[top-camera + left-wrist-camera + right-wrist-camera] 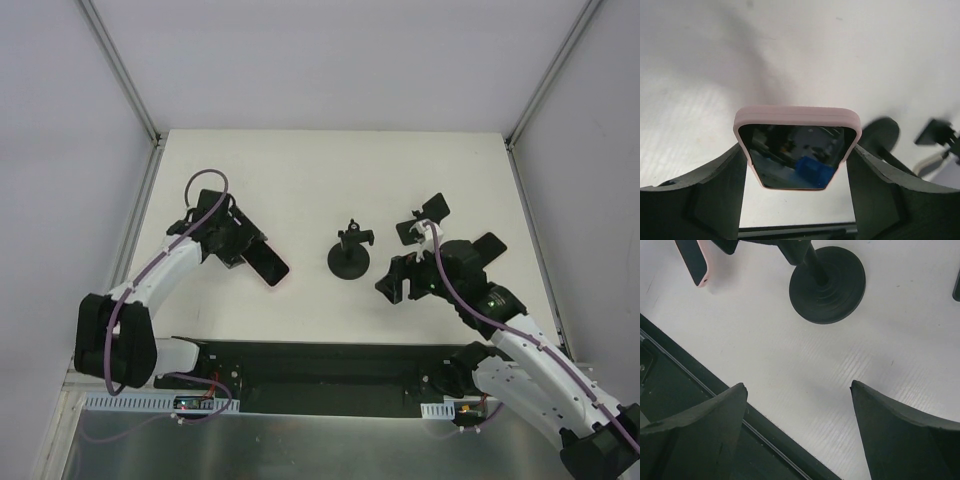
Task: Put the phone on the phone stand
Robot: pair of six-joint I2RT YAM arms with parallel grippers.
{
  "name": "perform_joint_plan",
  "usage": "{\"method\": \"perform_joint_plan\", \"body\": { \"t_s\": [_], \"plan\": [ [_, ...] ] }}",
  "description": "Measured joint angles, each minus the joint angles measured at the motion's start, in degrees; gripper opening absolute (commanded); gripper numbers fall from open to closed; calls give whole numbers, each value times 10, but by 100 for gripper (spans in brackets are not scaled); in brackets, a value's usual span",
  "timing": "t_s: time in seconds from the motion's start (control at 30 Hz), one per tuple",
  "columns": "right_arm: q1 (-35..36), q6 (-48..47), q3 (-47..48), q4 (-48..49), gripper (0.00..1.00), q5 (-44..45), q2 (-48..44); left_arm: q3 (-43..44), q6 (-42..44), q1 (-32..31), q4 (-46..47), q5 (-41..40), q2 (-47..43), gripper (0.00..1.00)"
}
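A phone (268,265) with a dark screen and pink case is held in my left gripper (245,252), left of the stand. In the left wrist view the phone (796,150) sits between the two black fingers (705,200), lifted above the table. The black phone stand (350,255) has a round base and a short post with a clamp head; it stands mid-table. It also shows in the right wrist view (827,285) and in the left wrist view (882,135). My right gripper (400,282) is open and empty, just right of the stand, fingertips (735,395) apart.
A black strip (320,365) runs along the near table edge. Grey frame rails (140,100) stand at the left and right sides. A small black bracket (425,215) sits above my right gripper.
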Motion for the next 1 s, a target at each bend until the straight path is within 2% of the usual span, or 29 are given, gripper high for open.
{"method": "perform_joint_plan", "body": {
  "t_s": [0.13, 0.3, 0.57, 0.73, 1.0],
  "plan": [
    [17, 16, 2, 16, 85, -5, 11, -10, 53, 0, 64, 75, -73, 0],
    [79, 41, 31, 53, 87, 4, 63, 9, 83, 0, 100, 161, -117, 0],
    [222, 71, 213, 100, 88, 89, 249, 35, 86, -1, 120, 263, -135, 0],
    [259, 82, 303, 115, 74, 127, 340, 35, 88, -1, 121, 297, -136, 0],
    [270, 90, 356, 114, 54, 138, 428, 35, 98, -1, 121, 330, -144, 0]
  ]
}}
